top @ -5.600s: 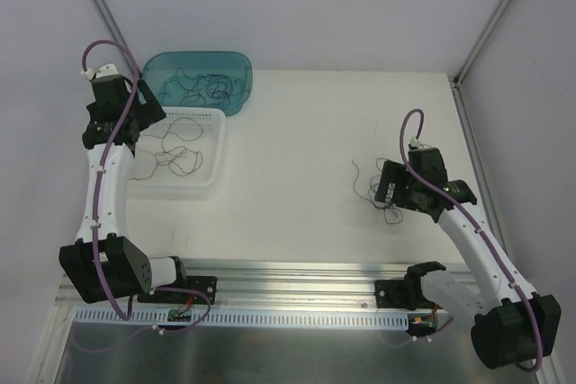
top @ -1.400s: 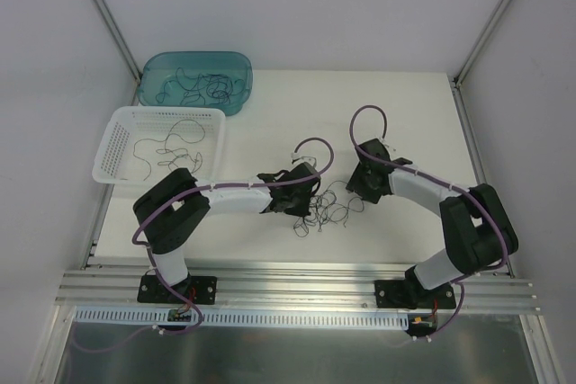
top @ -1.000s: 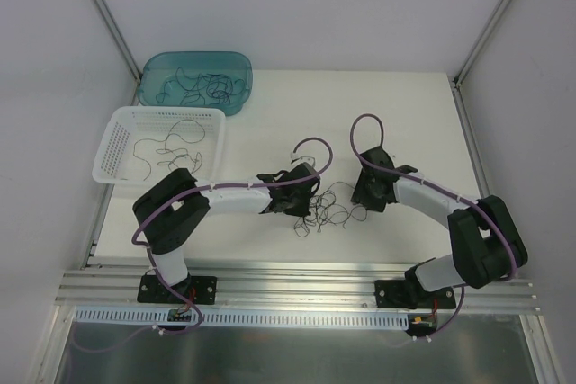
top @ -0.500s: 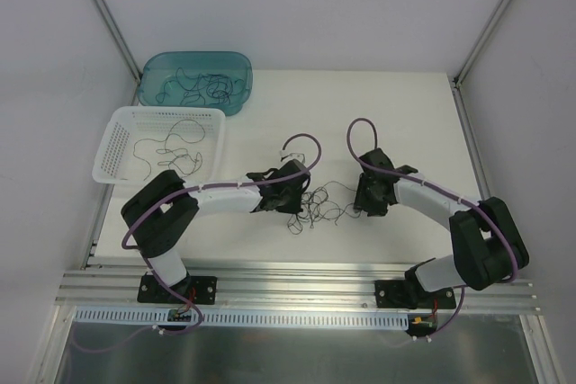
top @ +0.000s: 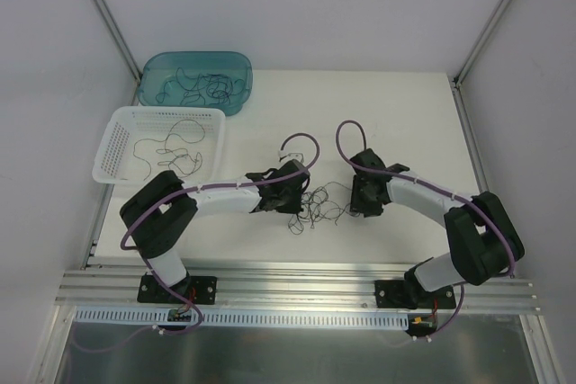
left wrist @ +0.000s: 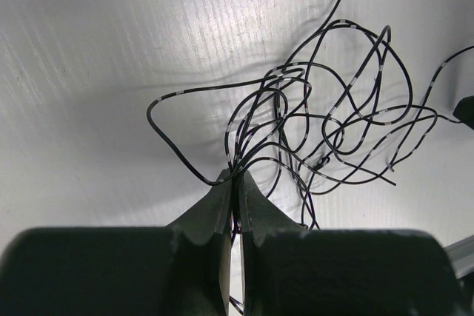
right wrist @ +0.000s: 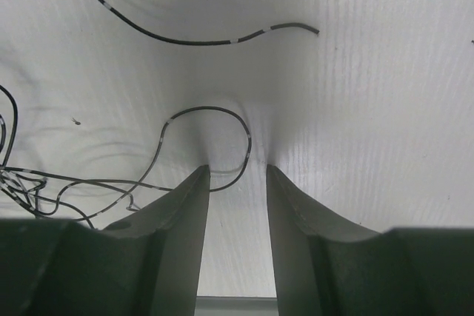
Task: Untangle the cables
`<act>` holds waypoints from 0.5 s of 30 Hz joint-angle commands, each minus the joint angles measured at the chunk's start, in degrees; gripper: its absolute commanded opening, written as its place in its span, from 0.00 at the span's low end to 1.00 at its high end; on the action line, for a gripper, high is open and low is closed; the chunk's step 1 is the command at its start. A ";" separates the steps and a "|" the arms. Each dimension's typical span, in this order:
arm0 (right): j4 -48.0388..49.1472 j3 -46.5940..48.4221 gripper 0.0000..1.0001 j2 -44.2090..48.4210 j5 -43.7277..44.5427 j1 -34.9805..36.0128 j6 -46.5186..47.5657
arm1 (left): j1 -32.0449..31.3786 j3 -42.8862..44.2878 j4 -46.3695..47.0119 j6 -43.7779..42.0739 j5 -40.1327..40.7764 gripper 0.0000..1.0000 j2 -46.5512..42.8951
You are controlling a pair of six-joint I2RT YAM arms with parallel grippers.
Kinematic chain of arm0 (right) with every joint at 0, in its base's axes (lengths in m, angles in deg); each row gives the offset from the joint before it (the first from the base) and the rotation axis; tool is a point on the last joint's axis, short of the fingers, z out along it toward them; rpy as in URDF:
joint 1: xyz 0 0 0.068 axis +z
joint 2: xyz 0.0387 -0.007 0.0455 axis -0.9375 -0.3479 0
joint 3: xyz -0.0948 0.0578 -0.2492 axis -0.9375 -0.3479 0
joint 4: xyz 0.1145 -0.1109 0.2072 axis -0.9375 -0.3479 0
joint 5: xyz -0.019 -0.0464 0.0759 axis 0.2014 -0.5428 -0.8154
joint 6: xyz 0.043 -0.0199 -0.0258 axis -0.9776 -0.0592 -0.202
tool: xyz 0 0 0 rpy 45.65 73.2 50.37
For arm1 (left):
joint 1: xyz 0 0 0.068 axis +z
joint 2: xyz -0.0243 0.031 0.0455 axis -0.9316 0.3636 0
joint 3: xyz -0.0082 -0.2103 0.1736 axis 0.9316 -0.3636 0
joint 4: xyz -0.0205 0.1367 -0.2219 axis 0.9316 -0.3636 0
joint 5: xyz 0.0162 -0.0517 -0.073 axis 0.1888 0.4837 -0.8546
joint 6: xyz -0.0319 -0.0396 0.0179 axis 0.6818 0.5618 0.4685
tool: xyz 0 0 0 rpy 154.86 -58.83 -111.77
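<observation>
Between both tools, on counter (top: 297,114) | cables (top: 321,208) in one tangle, spread L-R | L tool (left wrist: 235,183) clamped on strand bunch at tips | R tool (right wrist: 237,172) jaws apart, straddling loose loop (right wrist: 211,112) just ahead | R nearer loop; likely pull away from L.

White links (top: 225,195), black joints (top: 160,218), purple cables (top: 301,136), dark tapered pincer fingers (right wrist: 174,234).

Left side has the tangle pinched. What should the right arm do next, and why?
Probably close the right fingers on the cable loop lying between their open tips. The left fingers pinch the tangle, so a second hold would let strands be pulled apart.
</observation>
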 commanded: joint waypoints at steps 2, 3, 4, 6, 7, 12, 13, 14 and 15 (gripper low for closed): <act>-1.67 -0.28 0.38 -2.50 -3.76 2.48 -3.45 | 0.17 -0.45 1.16 2.23 0.01 0.00 -3.25; -2.11 -0.02 0.31 -2.67 -3.32 2.65 -3.36 | 0.17 -0.45 1.25 2.32 0.01 0.00 -3.25; -2.46 0.16 0.28 -2.76 -3.06 2.83 -3.45 | 0.17 -0.62 1.17 2.23 0.44 0.00 -3.34; -3.25 0.33 0.19 -2.59 -1.22 2.74 -3.36 | 0.34 -0.71 1.16 1.97 0.62 0.00 -3.60; -3.52 0.25 0.16 -2.15 -0.34 2.66 -3.36 | 0.43 -1.06 1.08 1.97 0.62 0.00 -3.78; -6.94 1.39 0.01 0.40 3.79 2.04 -1.79 | 2.71 -3.08 1.08 1.88 0.80 0.00 -6.24; -7.47 1.74 0.01 0.84 5.02 1.60 -1.35 | 3.15 -3.87 1.16 1.88 0.71 0.00 -7.37; -8.17 1.83 0.01 2.32 5.73 1.08 -0.82 | 3.68 -4.31 1.16 1.79 0.71 0.00 -8.08; -9.40 2.09 0.01 3.03 6.43 -0.32 0.06 | 4.82 -4.84 1.16 1.62 0.45 0.00 -8.78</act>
